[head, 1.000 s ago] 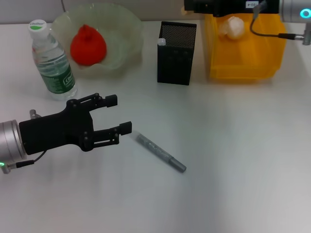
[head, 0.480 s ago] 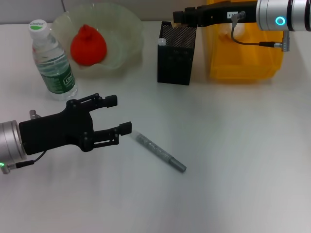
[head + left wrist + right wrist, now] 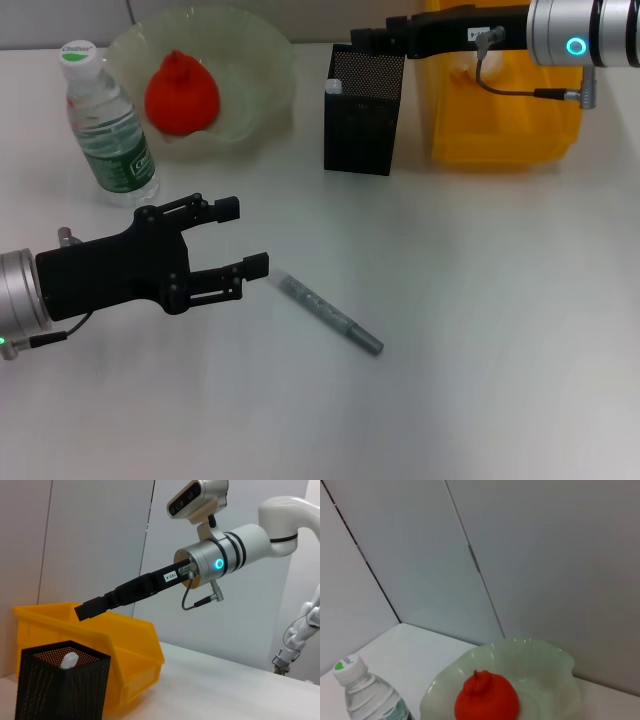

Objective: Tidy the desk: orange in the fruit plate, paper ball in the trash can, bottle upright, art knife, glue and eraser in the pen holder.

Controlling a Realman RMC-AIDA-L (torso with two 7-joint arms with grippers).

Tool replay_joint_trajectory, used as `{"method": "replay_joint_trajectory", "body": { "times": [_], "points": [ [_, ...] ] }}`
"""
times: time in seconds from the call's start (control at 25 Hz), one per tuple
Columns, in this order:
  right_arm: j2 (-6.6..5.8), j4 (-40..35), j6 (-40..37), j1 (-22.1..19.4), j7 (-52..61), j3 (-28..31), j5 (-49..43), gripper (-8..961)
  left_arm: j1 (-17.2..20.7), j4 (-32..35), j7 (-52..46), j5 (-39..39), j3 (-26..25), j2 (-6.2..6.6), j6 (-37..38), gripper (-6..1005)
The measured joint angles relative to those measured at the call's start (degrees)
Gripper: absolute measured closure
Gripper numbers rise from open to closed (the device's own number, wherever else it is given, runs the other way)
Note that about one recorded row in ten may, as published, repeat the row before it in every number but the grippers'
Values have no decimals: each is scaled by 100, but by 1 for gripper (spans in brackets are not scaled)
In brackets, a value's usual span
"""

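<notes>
My left gripper (image 3: 243, 236) is open and empty, low over the table just left of a grey art knife (image 3: 330, 317) lying flat. My right gripper (image 3: 360, 38) reaches over the top of the black mesh pen holder (image 3: 364, 115); the left wrist view shows it (image 3: 86, 611) just above the holder (image 3: 60, 687). A white stick tip (image 3: 69, 660) stands in the holder. The orange (image 3: 182, 92) lies in the fruit plate (image 3: 270, 60). The bottle (image 3: 108, 130) stands upright. A pale bit of the paper ball (image 3: 461, 72) shows in the trash can (image 3: 500, 120). The eraser is hidden.
The holder stands between the plate and the yellow bin along the back of the white table. The right wrist view shows the orange (image 3: 487, 700), the plate (image 3: 545, 670) and the bottle cap (image 3: 347, 670) before a grey wall.
My right arm has swung left from over the yellow bin to over the pen holder. A tan bit at its tip half a second ago no longer shows. The left gripper has barely moved.
</notes>
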Motion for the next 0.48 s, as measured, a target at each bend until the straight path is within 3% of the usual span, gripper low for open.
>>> {"method": "replay_joint_trajectory", "body": {
  "times": [0.2, 0.28, 0.4, 0.48],
  "points": [
    [3, -106, -208, -20, 0, 37, 71, 272, 12, -1, 0, 0, 0, 13, 28, 187],
    [-23, -401, -1010, -74, 4, 46, 311, 226, 16, 2, 0, 0, 0, 13, 38, 186],
    [-58, -564, -1527, -90, 33, 38, 392, 226, 29, 9, -1, 16, 0, 60, 169, 186],
    [-148, -772, -2382, -58, 271, -49, 332, 226, 42, 9, -3, 33, 0, 97, 245, 186]
  ]
}}
